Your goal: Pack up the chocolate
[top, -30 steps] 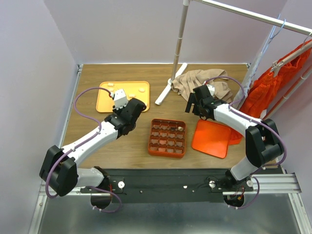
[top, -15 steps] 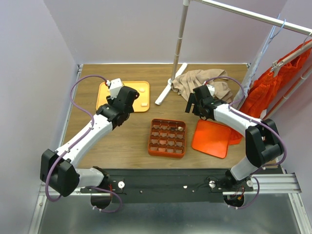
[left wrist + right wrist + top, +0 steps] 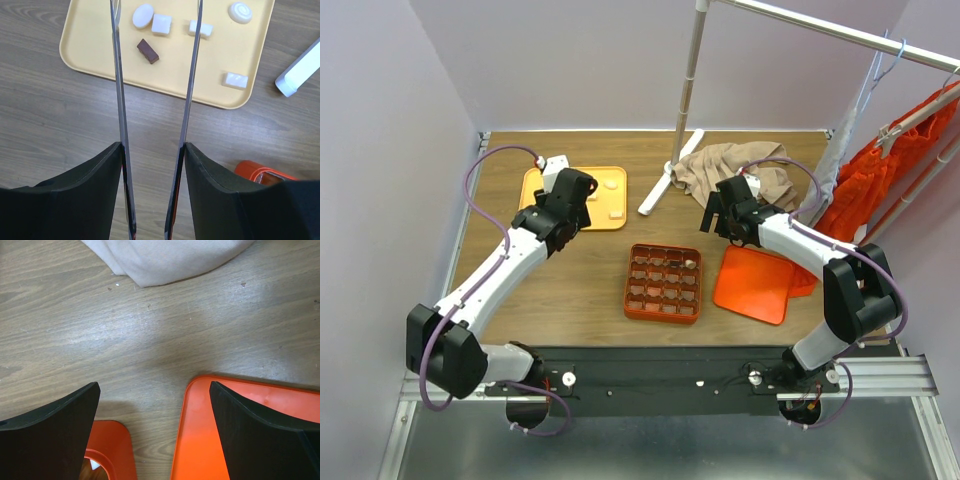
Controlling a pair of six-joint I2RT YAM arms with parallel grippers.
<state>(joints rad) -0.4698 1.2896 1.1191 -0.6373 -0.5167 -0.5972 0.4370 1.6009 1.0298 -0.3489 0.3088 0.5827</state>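
The overhead camera looks down from behind the arms across the whole table (image 3: pixel 590 290). Each wrist camera peers closely along its own fingers. The left fingers (image 3: pixel 119 100) point at the yellow tray (image 3: pixel 95 45) just ahead. The right fingers (image 3: pixel 45 435) frame the cloth (image 3: pixel 165 260) ahead and the orange lid (image 3: pixel 195 440) between them. The overhead view shares all three.

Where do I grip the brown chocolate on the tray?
Across its two long sides, mid-length, coming straight down from above. The brown chocolate is a small bar lying flat and diagonal on the tray, clear of the white pieces, so turn the wrist to match.
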